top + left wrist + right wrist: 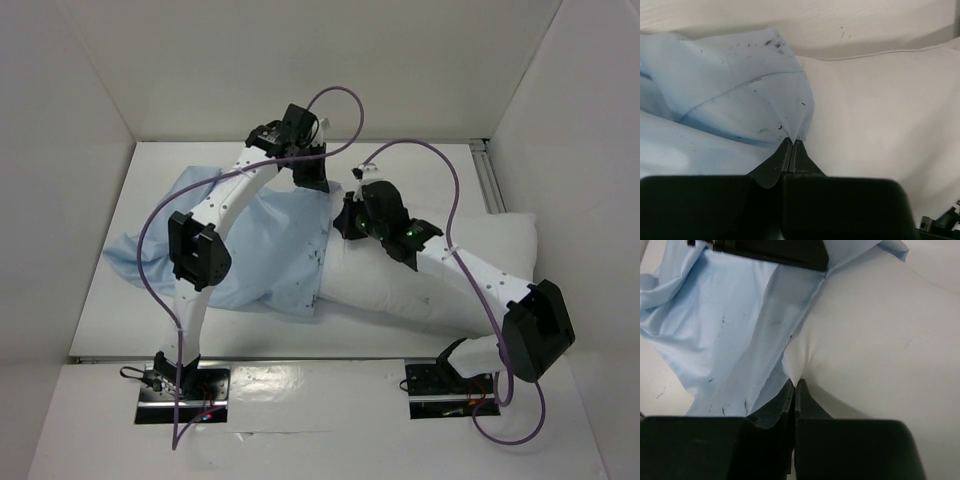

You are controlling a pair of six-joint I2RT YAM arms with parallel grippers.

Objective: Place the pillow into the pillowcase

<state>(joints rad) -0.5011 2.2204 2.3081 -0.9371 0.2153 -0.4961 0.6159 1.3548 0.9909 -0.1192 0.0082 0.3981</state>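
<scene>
The light blue pillowcase (255, 240) lies wrinkled on the left and middle of the table. The white pillow (480, 250) lies to its right, and its left end meets the pillowcase's edge. My left gripper (310, 183) is shut on the pillowcase's far right edge and pinches a fold of blue fabric (792, 135). My right gripper (347, 228) is shut on the pillow's left end and pinches a peak of white cover (796, 375). The pillowcase (725, 340) lies just left of that pinch. The left gripper's body (770, 252) shows at the top of the right wrist view.
White walls close in the table on the left, back and right. A metal rail (490, 185) runs along the back right. Purple cables (340, 95) loop above both arms. A table edge strip (300, 358) runs between the table and the arm bases.
</scene>
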